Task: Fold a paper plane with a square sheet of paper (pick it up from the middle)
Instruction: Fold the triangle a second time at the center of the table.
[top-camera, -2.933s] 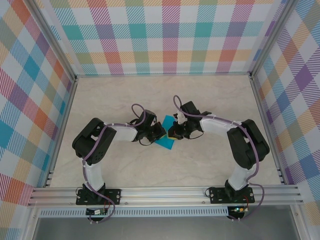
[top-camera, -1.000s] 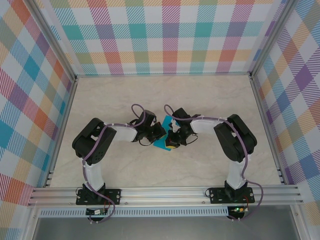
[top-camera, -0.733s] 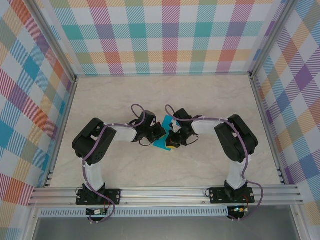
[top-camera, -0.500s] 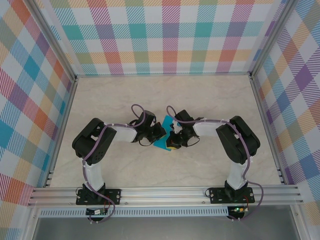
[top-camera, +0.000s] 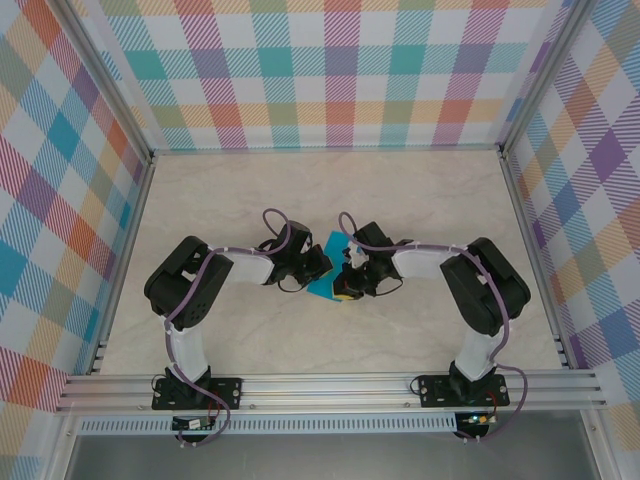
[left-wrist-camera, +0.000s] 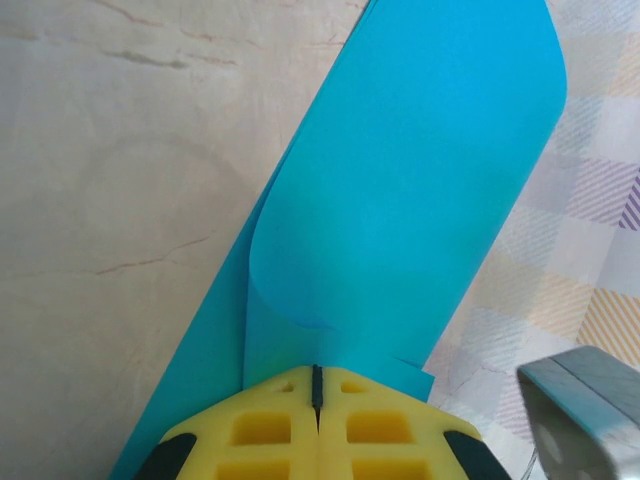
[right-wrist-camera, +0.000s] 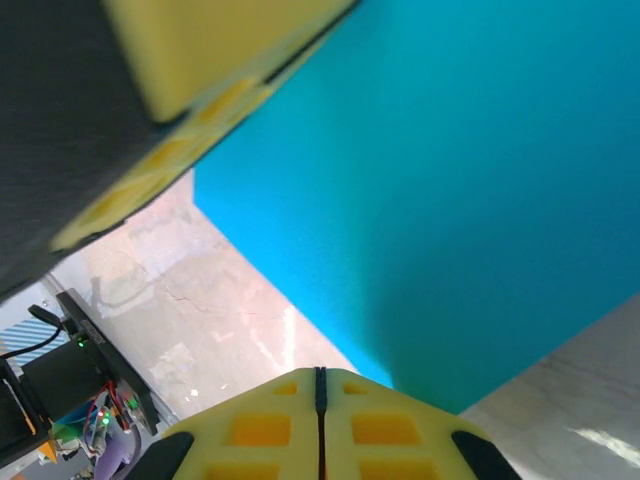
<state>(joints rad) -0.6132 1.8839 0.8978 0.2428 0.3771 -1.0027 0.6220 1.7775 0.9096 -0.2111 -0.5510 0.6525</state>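
Paper: one teal-blue sheet, plain, near the middle of the counter, between the two claws. In the left wrist view the paper stands up out of the claw as a loose curl. One layer rolls over a second, and its far corner is rounded, not creased flat. In the right wrist view the paper spreads as a broad flat face, with a straight lower edge running down to a corner just beside the claw tip.

Left claw: yellow fingers pressed together, pinching the paper's near edge in the seam.

Right claw: yellow fingers pressed together, tip against the sheet's lower corner. Cannot tell whether any paper is caught between them. A blurred yellow pad of the other claw crosses the upper left of this view, against the sheet.

Arms: both bent inward from the near edge, wrists meeting at the paper.

Counter: pale, marble-veined.

Walls: pastel plaid panels on the left, far and right edges.

Rail: aluminium, along the near edge, carrying both arm bases.
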